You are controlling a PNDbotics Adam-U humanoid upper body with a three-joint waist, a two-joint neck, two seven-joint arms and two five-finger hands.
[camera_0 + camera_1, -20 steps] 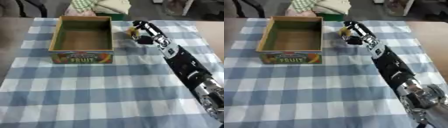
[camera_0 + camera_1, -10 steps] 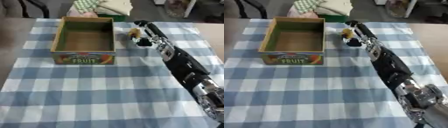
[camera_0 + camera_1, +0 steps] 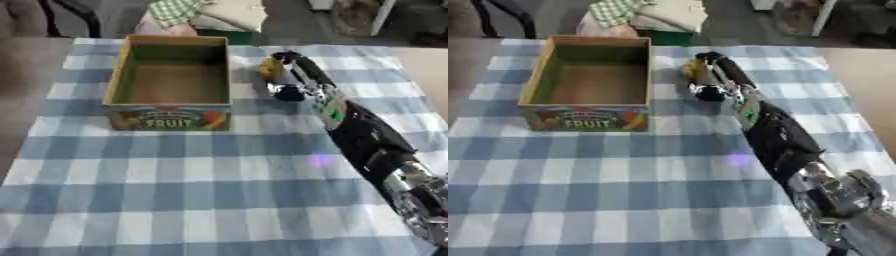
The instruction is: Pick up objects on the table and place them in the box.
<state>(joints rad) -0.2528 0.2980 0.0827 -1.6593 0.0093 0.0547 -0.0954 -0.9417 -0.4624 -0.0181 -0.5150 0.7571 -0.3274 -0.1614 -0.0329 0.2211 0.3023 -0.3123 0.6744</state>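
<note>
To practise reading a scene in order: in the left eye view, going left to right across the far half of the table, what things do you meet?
Fruit box → small yellow object → right hand, curled round that object.

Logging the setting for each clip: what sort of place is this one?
Probably an indoor room set up for tabletop trials, not a kitchen. A table under a blue checked cloth holds an empty cardboard fruit box; the right hand curls round a small yellow thing. Folded fabric sits behind.
</note>
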